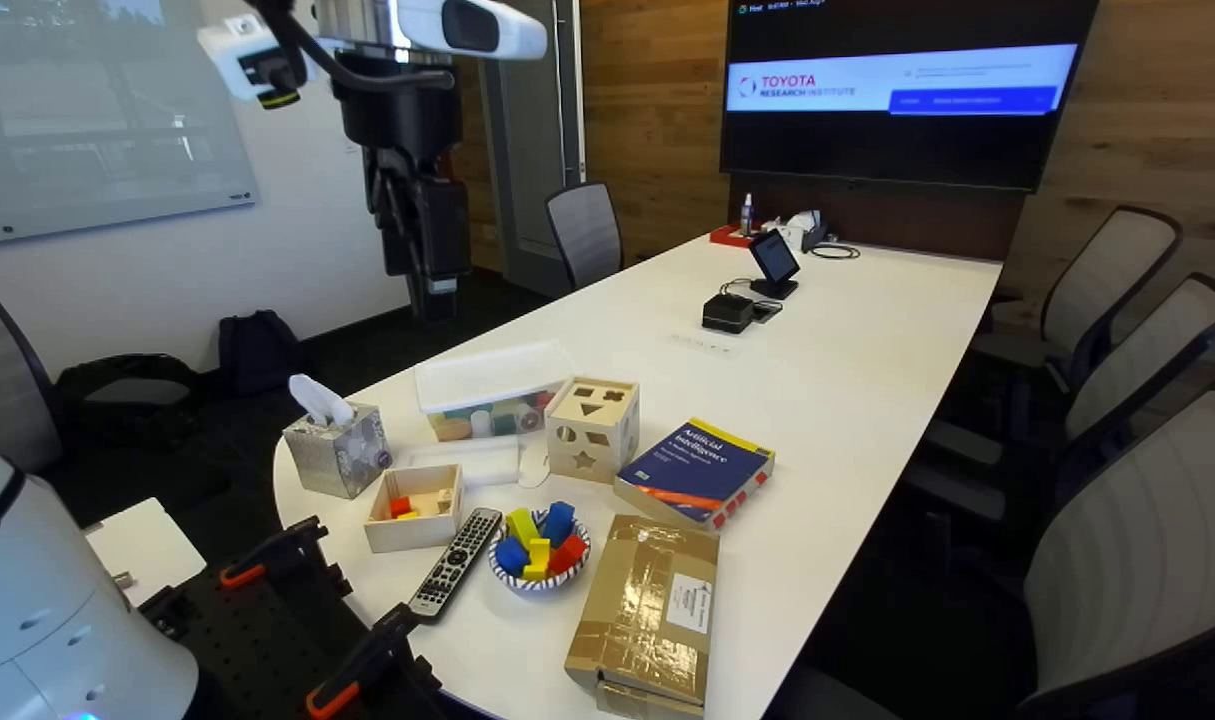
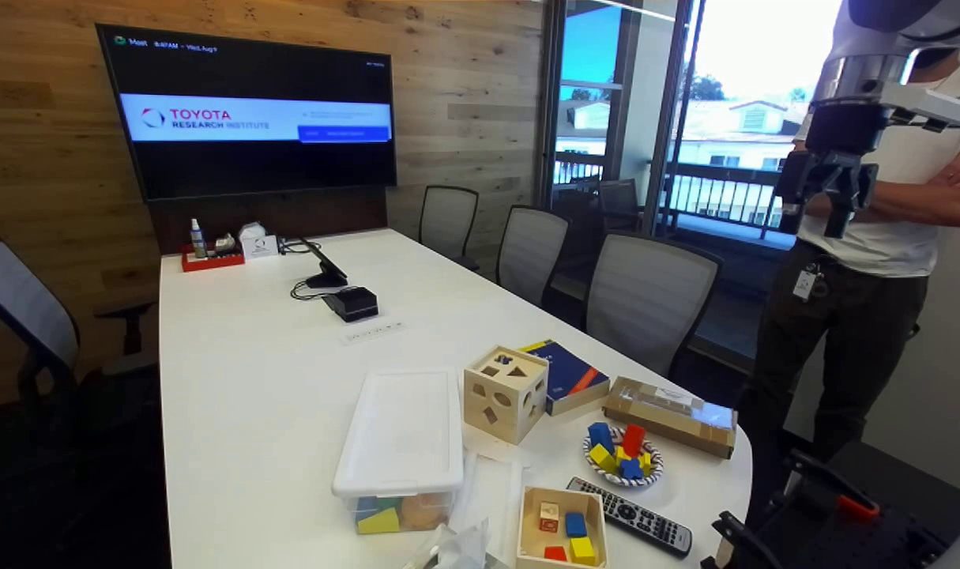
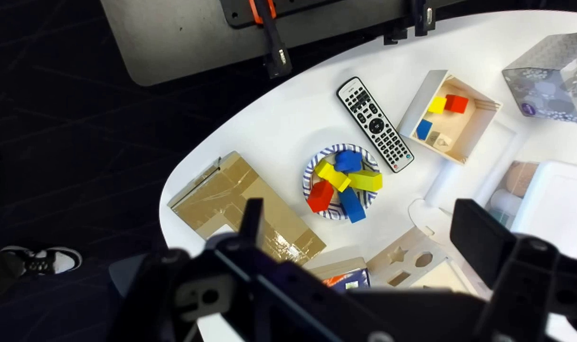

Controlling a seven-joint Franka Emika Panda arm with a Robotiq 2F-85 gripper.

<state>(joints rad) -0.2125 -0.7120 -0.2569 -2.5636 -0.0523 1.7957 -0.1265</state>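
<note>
The counter [image 3: 264,128] is bearing a taped cardboard box [image 1: 645,610] near its rounded end. The pincer [image 3: 358,209] is hanging well above, its fingers standing wide apart, gripping nothing. Just beside the box, a striped bowl [image 3: 335,213] is holding coloured blocks [image 3: 333,175]. Assessment: any sound approach is needing slow, centred descent, fingertips clearing the rim and straddling one block.

A long table [image 1: 847,380], chairs [image 2: 649,296], wall screen [image 2: 254,118] and whiteboard [image 1: 107,130] show an office meeting room.
</note>
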